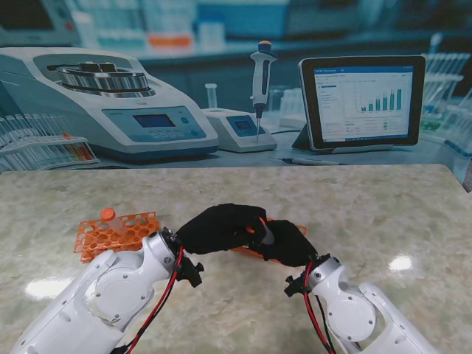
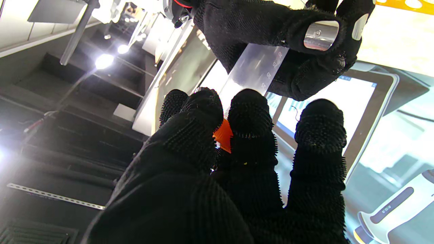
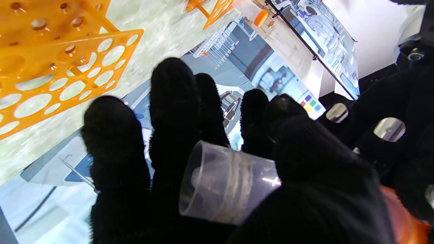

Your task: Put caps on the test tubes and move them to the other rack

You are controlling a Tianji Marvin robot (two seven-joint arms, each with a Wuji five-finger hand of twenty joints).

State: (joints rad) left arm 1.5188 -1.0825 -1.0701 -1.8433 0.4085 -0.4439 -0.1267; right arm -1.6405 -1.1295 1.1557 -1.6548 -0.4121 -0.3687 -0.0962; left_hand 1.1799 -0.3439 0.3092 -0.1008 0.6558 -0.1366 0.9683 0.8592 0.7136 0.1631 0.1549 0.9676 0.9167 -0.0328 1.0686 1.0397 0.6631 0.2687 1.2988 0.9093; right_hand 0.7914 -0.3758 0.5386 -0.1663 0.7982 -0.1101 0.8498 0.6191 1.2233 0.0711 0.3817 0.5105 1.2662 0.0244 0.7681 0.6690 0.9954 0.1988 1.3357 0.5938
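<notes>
Two racks are set on the bench (image 1: 369,214): one rack (image 1: 118,232) to the left, a capped tube (image 1: 108,214) standing in its far row; the other rack (image 1: 293,230) lies mid-bench, largely hidden behind the left hand (image 1: 217,228) and right hand (image 1: 287,243), which meet over it.
</notes>
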